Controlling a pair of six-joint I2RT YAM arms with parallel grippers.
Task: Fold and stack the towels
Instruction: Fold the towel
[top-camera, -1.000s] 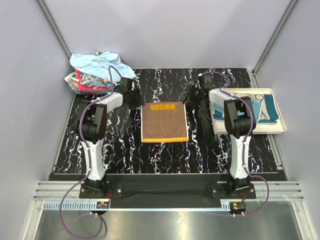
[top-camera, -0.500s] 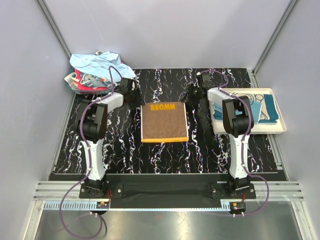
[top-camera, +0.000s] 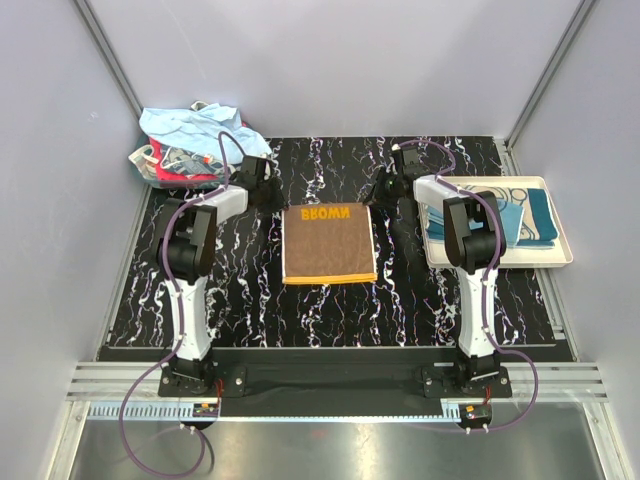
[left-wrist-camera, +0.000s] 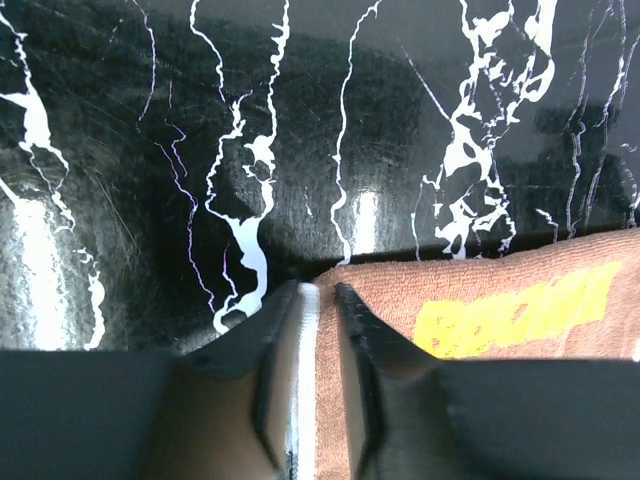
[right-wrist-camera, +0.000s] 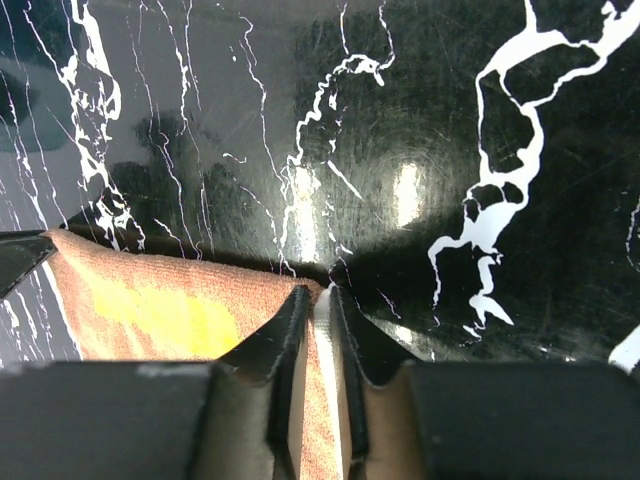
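Towel (top-camera: 329, 244) where, exactly?

Flat in the middle of the table (top-camera: 420, 300). Brown, orange hem at the near edge, yellow lettering along the far edge. Folded once already, by the look of it.

And the grippers?

Left gripper (left-wrist-camera: 320, 290) pinched narrow on the far left corner, right gripper (right-wrist-camera: 320, 292) likewise on the far right corner. Only a sliver of cloth between each pair of fingers, right at the tips.

Risk from here?

Thin bite, mostly. Could slip out on one side during the carry forward, leaving a skewed fold. Could also catch just the top layer and peel the towel open instead of doubling it.

Anything else?

Uneven pace between the arms: twisted cloth, far edge landing crooked on the hem. Too low a sweep: dragging of the whole towel toward the bases. Further off, folded towels (top-camera: 515, 215) in the tray (top-camera: 545, 258) at the right, heap of towels (top-camera: 185, 150) at the back left.
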